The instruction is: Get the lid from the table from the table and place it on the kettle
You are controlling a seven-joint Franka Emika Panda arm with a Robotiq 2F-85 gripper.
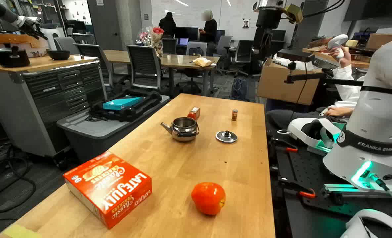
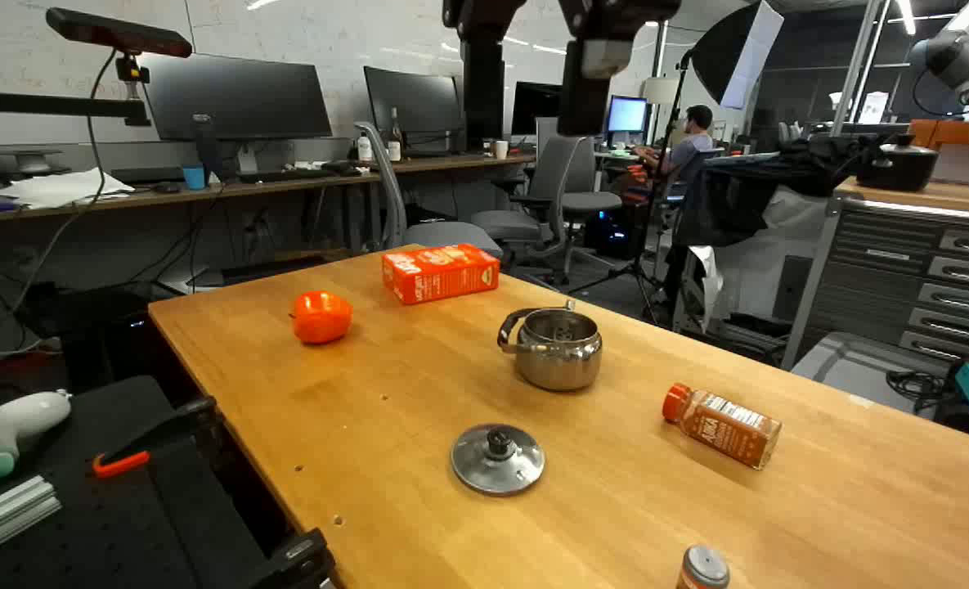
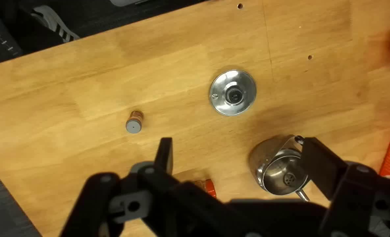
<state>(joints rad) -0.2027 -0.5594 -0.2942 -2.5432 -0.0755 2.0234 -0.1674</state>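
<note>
The lid, a flat silvery disc with a dark knob, lies knob up on the wooden table (image 1: 169, 172) in both exterior views (image 1: 226, 137) (image 2: 476, 466) and the wrist view (image 3: 221, 89). The kettle, a squat steel pot with a spout and handle, stands upright and uncovered beside the lid; it shows in both exterior views (image 1: 184, 134) (image 2: 562, 364) and the wrist view (image 3: 283, 174). My gripper is high above the table, fingers wide apart and empty, in an exterior view (image 2: 533, 123) and the wrist view (image 3: 239, 144). One finger hides part of the kettle in the wrist view.
A spice bottle with a red cap (image 2: 725, 425) lies beside the kettle. A small jar (image 1: 234, 115) stands near the lid. A red-orange fruit (image 1: 208, 198) and a red cracker box (image 1: 108, 188) sit toward the table's other end.
</note>
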